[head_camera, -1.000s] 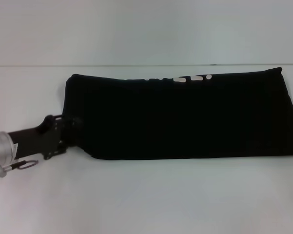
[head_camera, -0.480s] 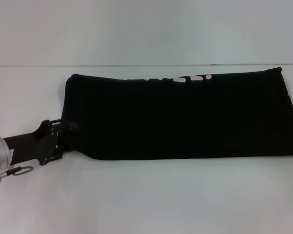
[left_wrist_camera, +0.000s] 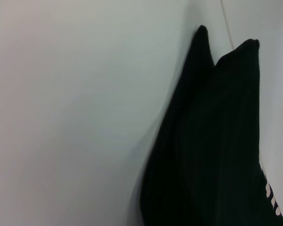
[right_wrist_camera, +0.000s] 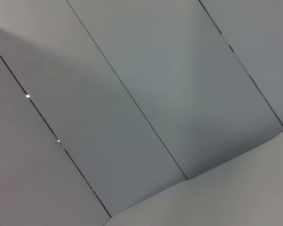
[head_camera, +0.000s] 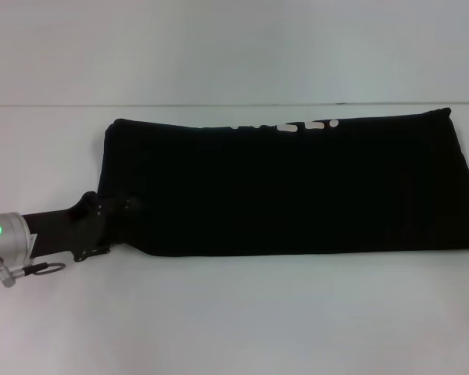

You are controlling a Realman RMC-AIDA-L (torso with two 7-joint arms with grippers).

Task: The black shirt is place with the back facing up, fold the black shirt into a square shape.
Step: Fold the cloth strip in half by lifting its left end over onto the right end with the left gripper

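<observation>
The black shirt [head_camera: 297,187] lies folded into a long band across the white table [head_camera: 234,312], reaching from the left of centre to the right edge of the head view. A strip of white lettering [head_camera: 309,125] shows along its far edge. My left gripper [head_camera: 127,207] comes in from the lower left and sits at the shirt's near left corner, black against the black cloth. In the left wrist view the shirt [left_wrist_camera: 212,141] runs away as a dark folded mass with a bit of the white lettering [left_wrist_camera: 272,197]. The right gripper is out of view.
Bare white tabletop surrounds the shirt in front and to the left. The table's far edge [head_camera: 47,105] meets a pale wall. The right wrist view shows only grey wall panels [right_wrist_camera: 146,94].
The left arm drew back a little to the left half a second ago, then came forward again, so the gripper now sits slightly further onto the shirt's corner. The shirt has not moved.
</observation>
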